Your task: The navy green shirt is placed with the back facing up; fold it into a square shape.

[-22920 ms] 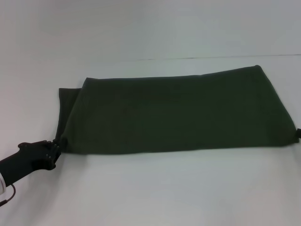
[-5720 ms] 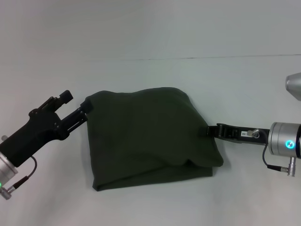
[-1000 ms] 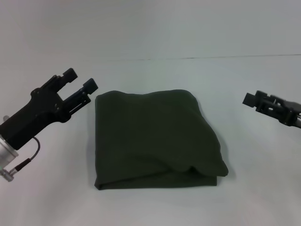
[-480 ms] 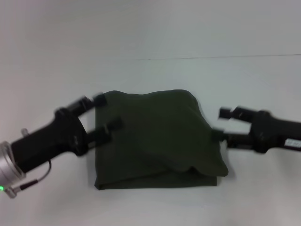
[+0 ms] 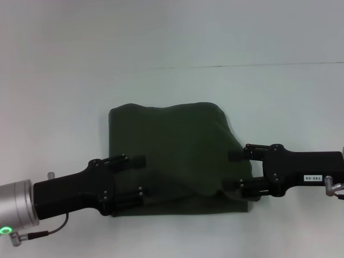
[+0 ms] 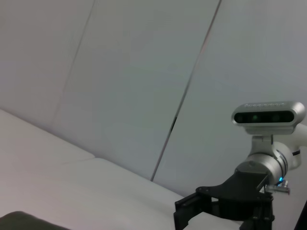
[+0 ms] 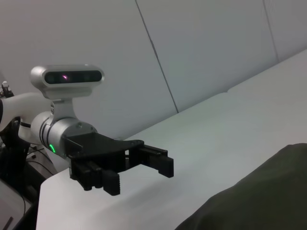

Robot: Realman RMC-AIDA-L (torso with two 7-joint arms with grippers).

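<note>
The navy green shirt [image 5: 172,150] lies folded into a rough square in the middle of the white table, plain side up, with a raised fold along its front right. My left gripper [image 5: 138,177] is open, its fingers spread over the shirt's front left corner. My right gripper [image 5: 232,171] is open, its fingers spread over the shirt's front right edge. Neither holds cloth. The right wrist view shows the shirt [image 7: 259,196] and the left gripper [image 7: 139,176] open beyond it. The left wrist view shows a sliver of the shirt [image 6: 19,221] and the right arm [image 6: 249,187].
The white table [image 5: 172,80] runs all around the shirt, with its far edge at the back. Pale wall panels [image 7: 201,57] stand behind the table.
Both grippers have come up and inward over the shirt's front corners, and have opened. The shirt has been folded into a rough square.
</note>
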